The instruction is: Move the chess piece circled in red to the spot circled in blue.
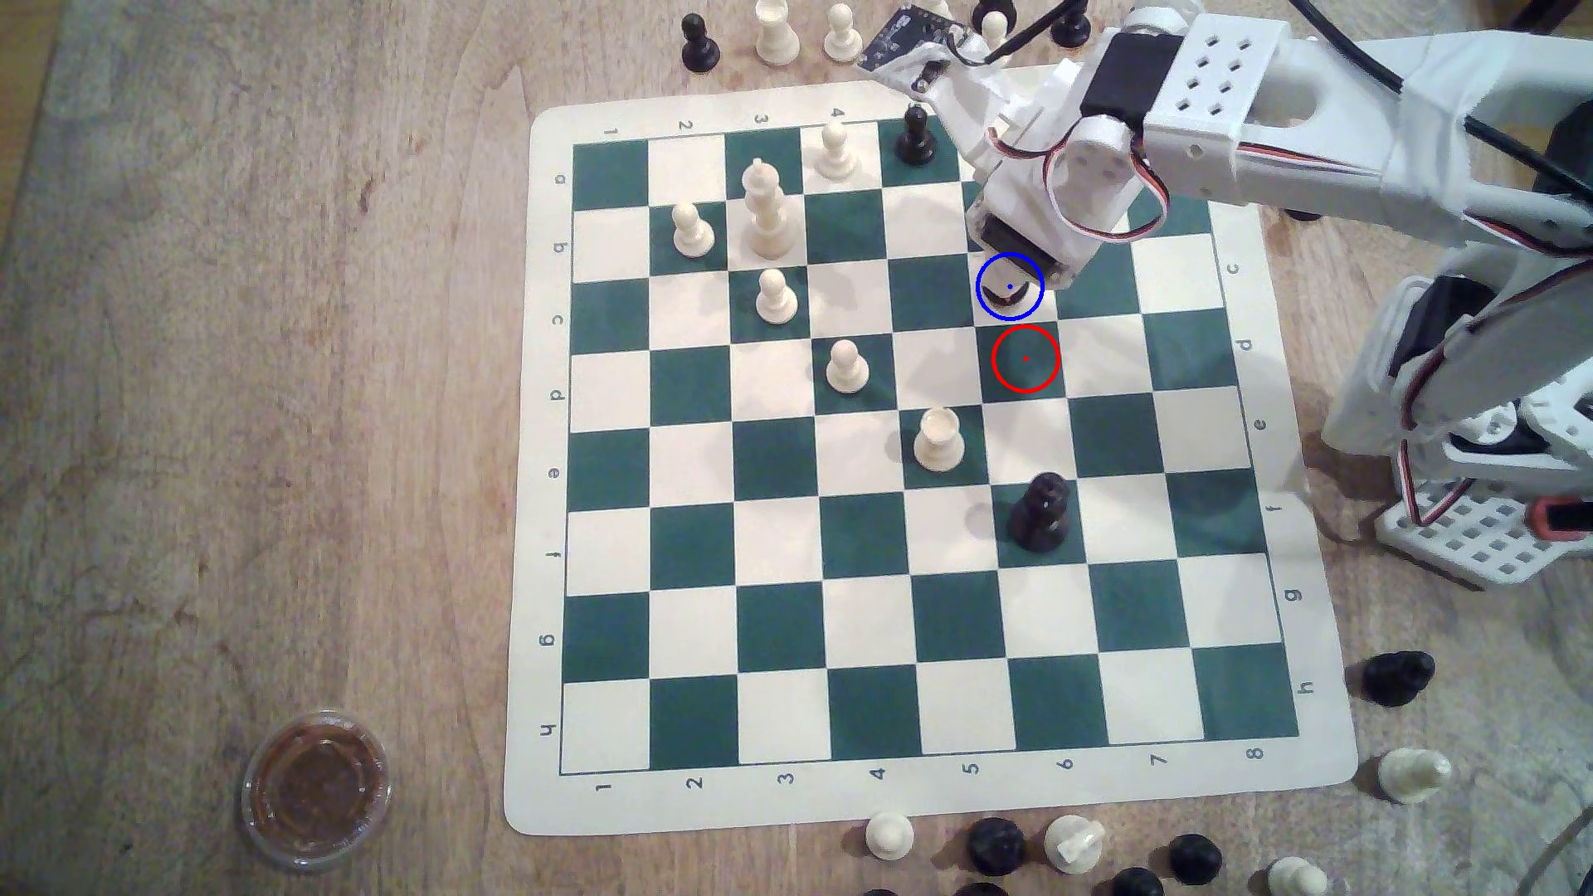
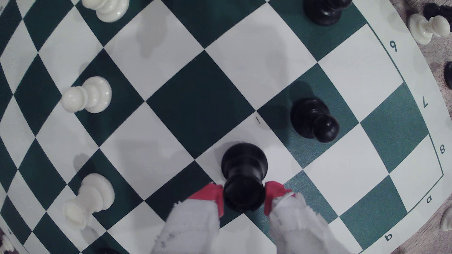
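The chess piece, a black rook, stands upright with its base on a cream square. My gripper is shut on its top, one red-tipped finger against each side. In the exterior view my gripper reaches down inside the blue ring over the spot. Only the rook's dark base shows there under the fingers. The red-ringed green square, one square nearer the camera, holds no piece.
A black pawn stands on the green square directly next to the rook. On the board are a white rook, a bulky black piece, several white pieces and a black pawn. Captured pieces line the board's edges; a lidded cup sits off-board.
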Available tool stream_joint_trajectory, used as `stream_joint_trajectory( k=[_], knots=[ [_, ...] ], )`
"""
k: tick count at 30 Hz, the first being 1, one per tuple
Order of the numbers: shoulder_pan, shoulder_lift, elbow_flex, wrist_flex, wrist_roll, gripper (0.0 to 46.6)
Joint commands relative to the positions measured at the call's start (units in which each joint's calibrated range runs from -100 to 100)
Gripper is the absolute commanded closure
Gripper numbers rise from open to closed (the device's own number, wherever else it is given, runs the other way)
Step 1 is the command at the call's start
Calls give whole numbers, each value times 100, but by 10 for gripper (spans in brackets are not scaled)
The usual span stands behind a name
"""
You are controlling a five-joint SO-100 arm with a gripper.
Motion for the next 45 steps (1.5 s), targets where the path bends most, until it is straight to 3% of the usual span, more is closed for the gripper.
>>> stream_joint_trajectory(
  k=[1,7,8,10,12,23,31,42,45],
  knots=[
    [13,-16,-46,-64,15,459],
    [75,35,17,-105,44,450],
    [83,35,26,-122,44,392],
    [83,18,26,-138,44,330],
    [107,-50,26,-138,44,295],
    [318,-1026,525,-154,5,189],
    [412,-1867,788,116,63,159],
    [-339,-5508,2619,591,186,135],
    [-409,-6009,2846,484,381,134]
  ],
)
